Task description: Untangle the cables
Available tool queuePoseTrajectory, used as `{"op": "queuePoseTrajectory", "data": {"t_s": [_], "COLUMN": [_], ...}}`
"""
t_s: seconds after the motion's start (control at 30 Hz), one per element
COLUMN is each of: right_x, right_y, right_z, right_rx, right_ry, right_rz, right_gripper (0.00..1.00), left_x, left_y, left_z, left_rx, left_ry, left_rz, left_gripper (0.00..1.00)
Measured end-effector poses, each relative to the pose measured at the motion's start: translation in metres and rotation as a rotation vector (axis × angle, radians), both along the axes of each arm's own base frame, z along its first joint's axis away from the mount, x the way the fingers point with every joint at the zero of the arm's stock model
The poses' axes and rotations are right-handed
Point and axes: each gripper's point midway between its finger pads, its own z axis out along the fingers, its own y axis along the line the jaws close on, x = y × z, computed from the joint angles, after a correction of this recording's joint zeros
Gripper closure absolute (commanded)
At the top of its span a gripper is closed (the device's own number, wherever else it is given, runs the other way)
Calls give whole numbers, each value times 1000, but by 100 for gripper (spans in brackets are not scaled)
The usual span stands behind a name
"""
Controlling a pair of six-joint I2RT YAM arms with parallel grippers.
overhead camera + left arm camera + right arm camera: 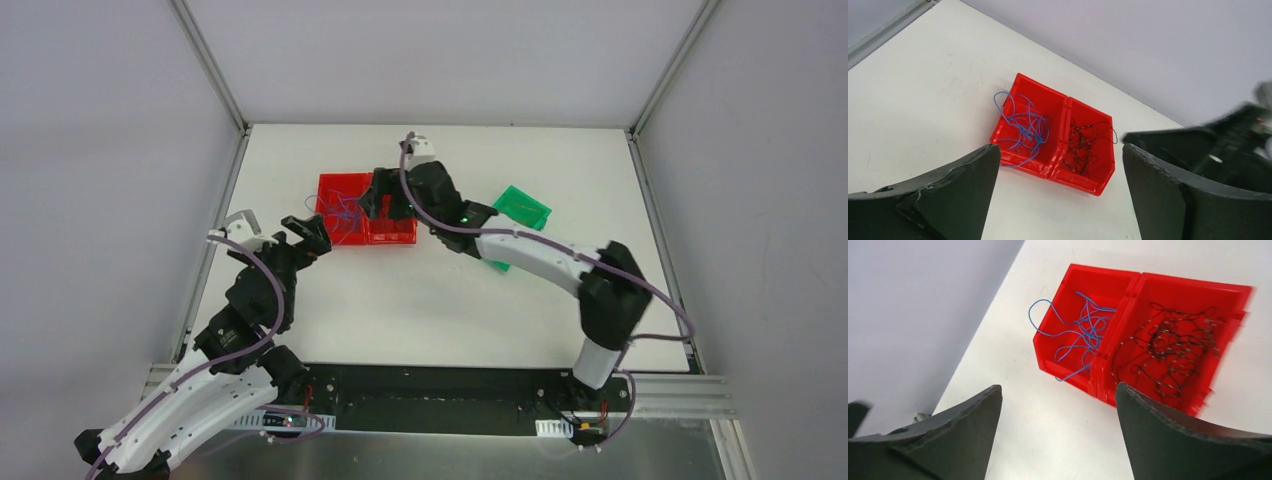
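Two red bins stand side by side on the white table. The left red bin [338, 196] [1030, 125] [1083, 335] holds thin blue wires [1023, 125] [1083, 332], some looping over its rim. The right red bin [1088, 145] [1178, 347] holds a tangle of thin black wires [1080, 142] [1173, 345]. My left gripper [308, 228] [1060, 165] is open and empty, just left of the bins. My right gripper [382, 205] [1058, 405] is open and empty above the right bin. No yellow or orange wires show.
A green bin [522, 207] sits right of the red bins, partly behind my right arm. Metal frame rails [210, 70] edge the table at left and right. Grey walls enclose the back and sides.
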Motion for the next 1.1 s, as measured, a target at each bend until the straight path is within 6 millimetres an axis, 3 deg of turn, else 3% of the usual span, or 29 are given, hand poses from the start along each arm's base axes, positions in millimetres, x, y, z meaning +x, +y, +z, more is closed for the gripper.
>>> {"op": "queuePoseTrajectory", "data": {"t_s": [0.1, 0.17, 0.37, 0.47, 0.63, 0.8, 0.93, 1.1], "right_x": [-25, -44, -79, -88, -113, -137, -147, -142], "right_y": [-42, -72, -176, -218, -278, -345, -376, -377], "right_z": [33, 42, 28, 34, 77, 105, 114, 101], "right_rx": [21, 26, -1, 8, 108, 210, 274, 209], "right_ry": [-49, -66, -94, -123, -248, -368, -418, -395], "right_rz": [-11, -20, -140, -227, -348, -519, -609, -631], "right_gripper": [9, 7, 3, 3, 2, 1, 2, 1], "left_x": [2, 2, 9, 13, 12, 7, 6, 4], "left_y": [-4, -8, -17, -22, -21, -17, -15, -14], "left_z": [-2, -3, -13, -20, -18, -8, -5, -5], "left_rx": [11, 15, 47, 70, 59, 22, 11, 1], "left_ry": [9, 13, 50, 77, 68, 26, 14, 3], "left_rz": [-15, -32, -51, -59, -59, -58, -58, -58], "left_gripper": [1, 1, 1, 1, 1, 1, 1, 1]}}
